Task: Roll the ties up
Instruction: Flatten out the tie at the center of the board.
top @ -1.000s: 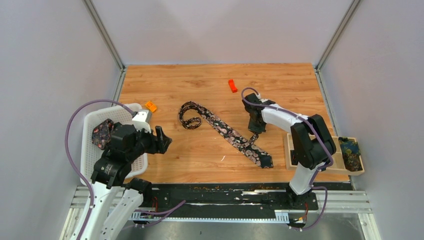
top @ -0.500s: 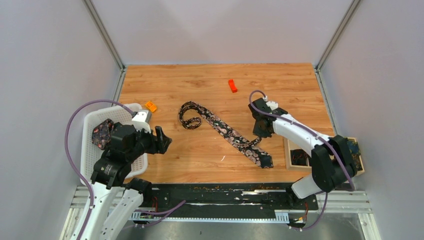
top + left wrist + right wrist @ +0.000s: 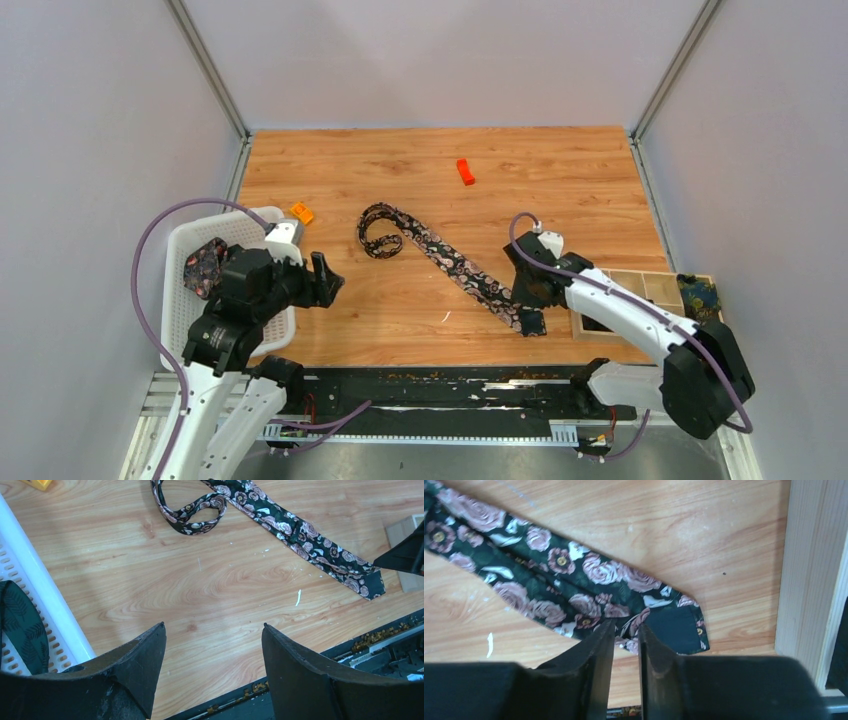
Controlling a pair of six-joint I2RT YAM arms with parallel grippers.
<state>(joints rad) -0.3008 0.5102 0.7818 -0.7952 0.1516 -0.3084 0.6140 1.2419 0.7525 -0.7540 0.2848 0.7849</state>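
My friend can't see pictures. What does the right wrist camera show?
A dark tie with pink roses lies flat on a wooden table. The right pincer is over its wide end, fingers close together, beside a wooden tray.

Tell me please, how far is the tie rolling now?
Possibly done: one patterned tie sits in the wooden box. In hand: the right gripper, nearly shut, is at the wide end of the floral tie, lying unrolled. Left: rolling it, then the teal tie in the basket.
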